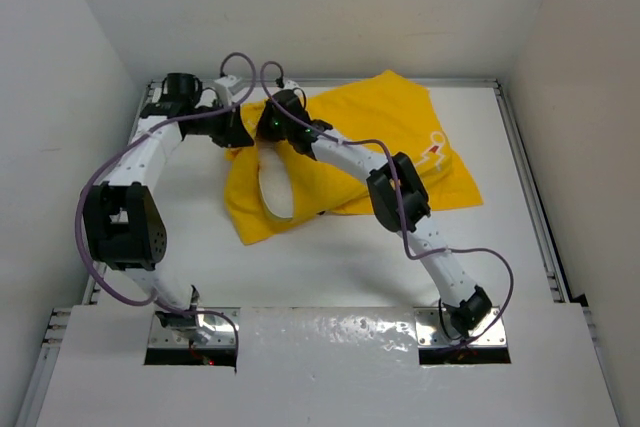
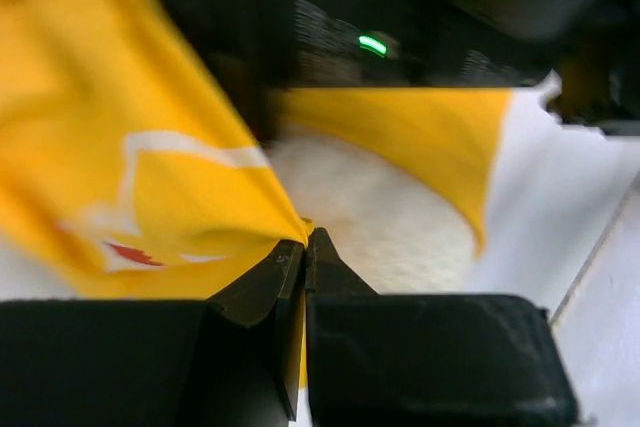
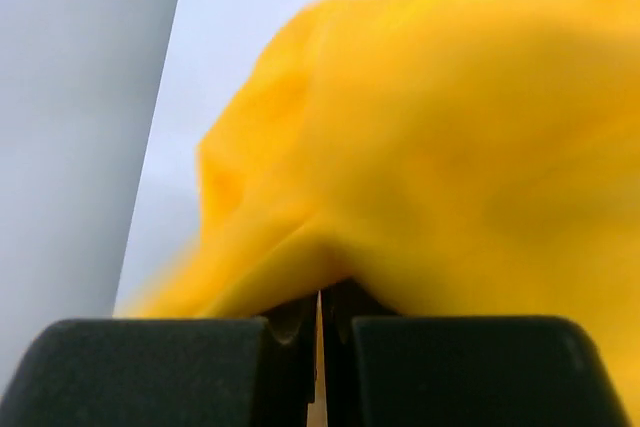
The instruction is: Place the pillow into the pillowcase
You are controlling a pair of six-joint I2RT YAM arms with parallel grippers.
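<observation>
Plump cream-white textured pillow (image 1: 272, 190) is sitting partly inside the bright yellow thin fabric pillowcase (image 1: 395, 132). Only a pale curved strip is showing at the case's left opening. The case is lying crumpled far-centre on the white table (image 1: 350, 272). At its far-left edge the left gripper (image 2: 305, 252) is clamping yellow cloth, jaws together on it. Just beside it, the right gripper (image 3: 320, 302) is pinching yellow fabric too, fingers closed on the fold.
</observation>
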